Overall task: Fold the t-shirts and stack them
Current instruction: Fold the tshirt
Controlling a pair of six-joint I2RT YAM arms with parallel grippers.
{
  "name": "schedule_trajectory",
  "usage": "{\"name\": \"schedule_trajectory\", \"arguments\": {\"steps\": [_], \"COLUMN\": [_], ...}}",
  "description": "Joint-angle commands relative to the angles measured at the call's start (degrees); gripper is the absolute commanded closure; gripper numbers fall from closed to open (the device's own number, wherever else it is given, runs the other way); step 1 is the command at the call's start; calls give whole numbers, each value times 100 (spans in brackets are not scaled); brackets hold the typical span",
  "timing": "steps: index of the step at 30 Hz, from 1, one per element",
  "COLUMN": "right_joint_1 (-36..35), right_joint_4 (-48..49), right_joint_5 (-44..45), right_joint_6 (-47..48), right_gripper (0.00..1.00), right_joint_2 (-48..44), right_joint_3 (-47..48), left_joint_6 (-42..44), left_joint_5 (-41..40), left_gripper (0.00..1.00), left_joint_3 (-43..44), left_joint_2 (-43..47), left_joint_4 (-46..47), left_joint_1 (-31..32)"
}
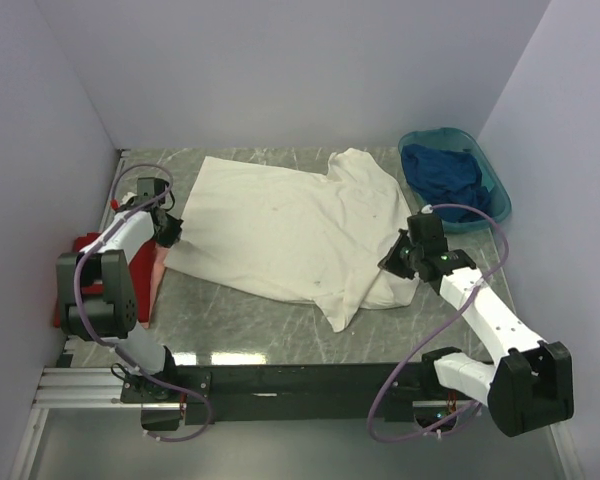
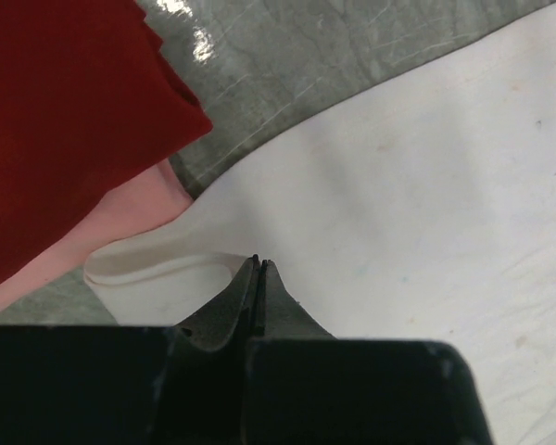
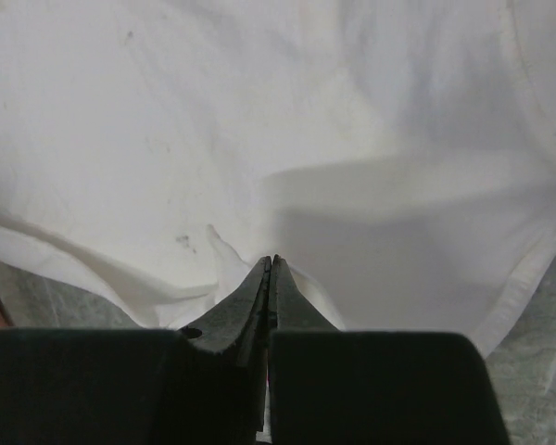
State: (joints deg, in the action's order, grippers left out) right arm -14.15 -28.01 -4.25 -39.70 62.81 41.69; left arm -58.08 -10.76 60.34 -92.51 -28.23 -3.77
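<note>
The cream-white t-shirt (image 1: 290,225) lies spread across the middle of the table, its sleeve end toward the back right. My left gripper (image 1: 168,232) is shut at the shirt's left edge; in the left wrist view the white hem (image 2: 157,269) curls up to the closed tips of the left gripper (image 2: 259,262). My right gripper (image 1: 395,258) is shut on the shirt's right edge, and the cloth (image 3: 287,167) puckers up around the right gripper (image 3: 271,260). A folded red t-shirt (image 1: 130,275) (image 2: 65,120) lies at the far left. The dark blue t-shirt (image 1: 445,175) is bunched in the basin.
The teal oval basin (image 1: 495,195) stands at the back right against the wall. A strip of pink fabric (image 2: 120,222) shows between the red shirt and the white one. Grey marbled tabletop (image 1: 230,320) is bare along the front. Walls close in on the left, back and right.
</note>
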Motion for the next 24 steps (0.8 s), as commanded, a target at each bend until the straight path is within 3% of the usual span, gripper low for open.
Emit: {"name": "schedule_trajectory", "arguments": {"steps": [1,24], "right_joint_1": [307,1318], "right_joint_4": [428,1052], "right_joint_5": [-295,-840], "right_joint_6": [103,112], "right_gripper": [100,100], "right_joint_2": [-102,-40], "right_joint_3": [-108,-504], "left_joint_6": [-63,34], "left_joint_5": [-48,-40], "left_gripper": [99,99], "left_joint_3": [452,1367], "left_joint_2": [-65,-795], "left_joint_4": [63,-157], "left_joint_1": [8,-45]}}
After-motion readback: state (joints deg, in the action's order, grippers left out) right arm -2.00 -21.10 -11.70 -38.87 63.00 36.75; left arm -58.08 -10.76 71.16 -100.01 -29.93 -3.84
